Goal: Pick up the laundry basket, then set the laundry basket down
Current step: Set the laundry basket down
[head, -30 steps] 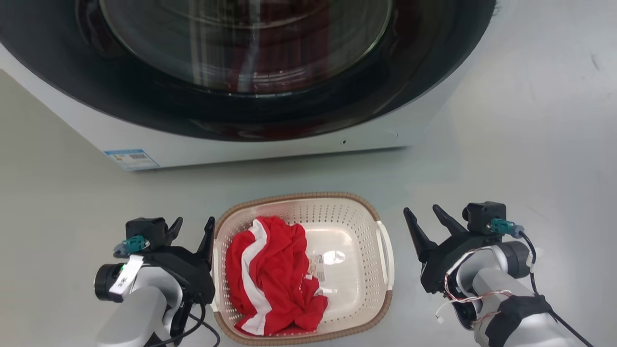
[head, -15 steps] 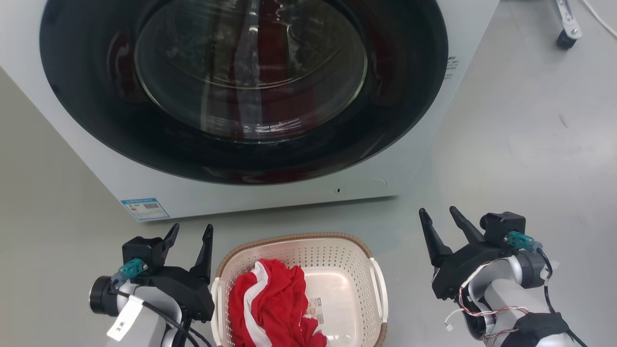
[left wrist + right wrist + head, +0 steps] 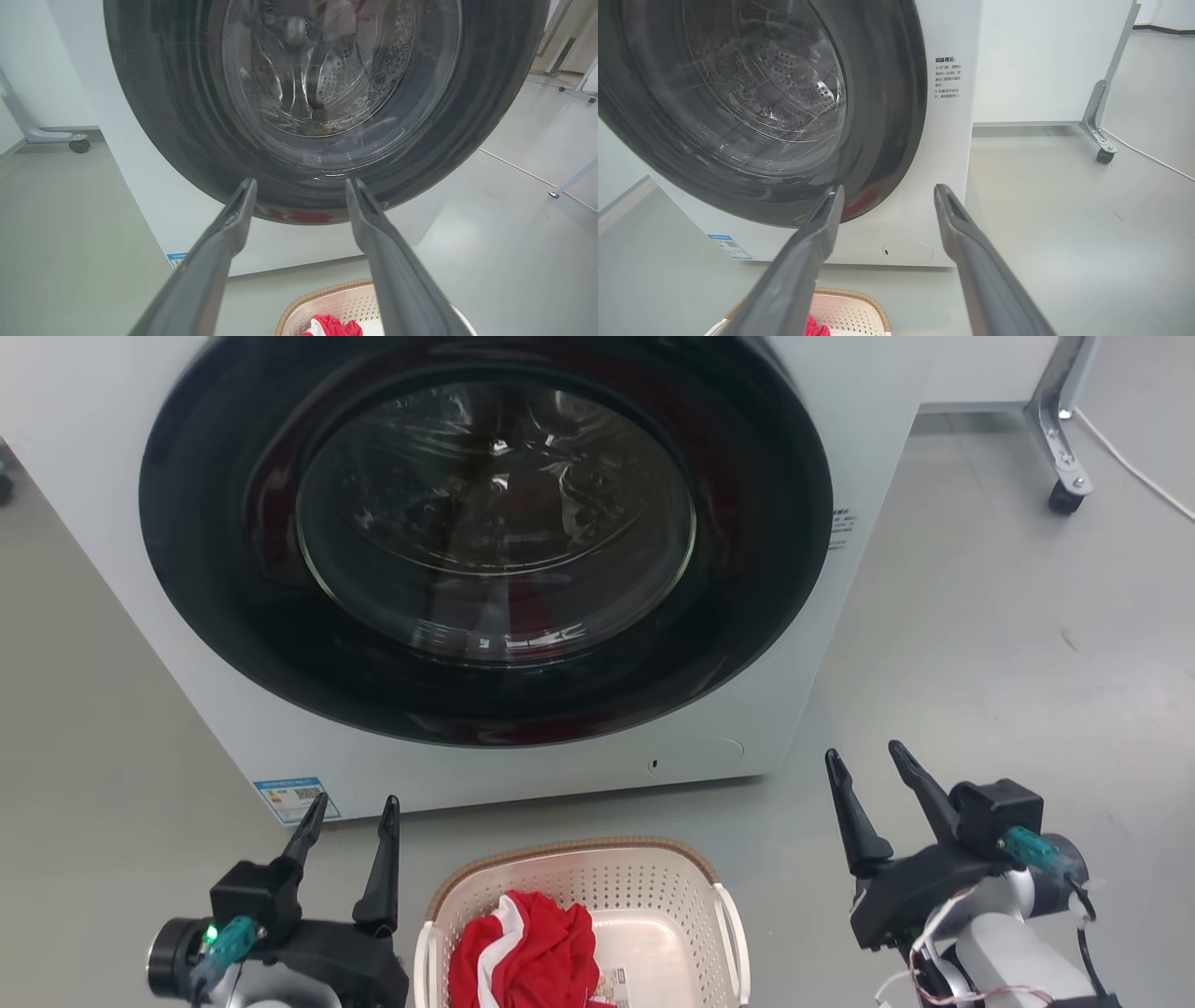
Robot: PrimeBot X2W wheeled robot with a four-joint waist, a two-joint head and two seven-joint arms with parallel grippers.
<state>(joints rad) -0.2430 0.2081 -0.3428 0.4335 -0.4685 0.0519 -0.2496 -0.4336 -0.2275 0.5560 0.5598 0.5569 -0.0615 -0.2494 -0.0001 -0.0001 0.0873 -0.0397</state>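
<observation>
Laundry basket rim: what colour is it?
The laundry basket has a brown, woven-look rim; clearest in the head view.

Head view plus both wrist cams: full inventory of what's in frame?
washing machine: 1, white body with dark round glass door, on the floor ahead, door shut
label: 1, blue and white, lower left corner of the machine's front
laundry basket: 1, cream with brown rim, on the floor in front of the machine
garment: 1, red with white stripe, bunched in the basket's left part
metal legs with casters: several, silver, far right, left of the machine and in the right background
cable: 1, white, on the floor by the far right caster
left end effector: 1, dark, open, left of the basket
right end effector: 1, dark, open, right of the basket
</observation>
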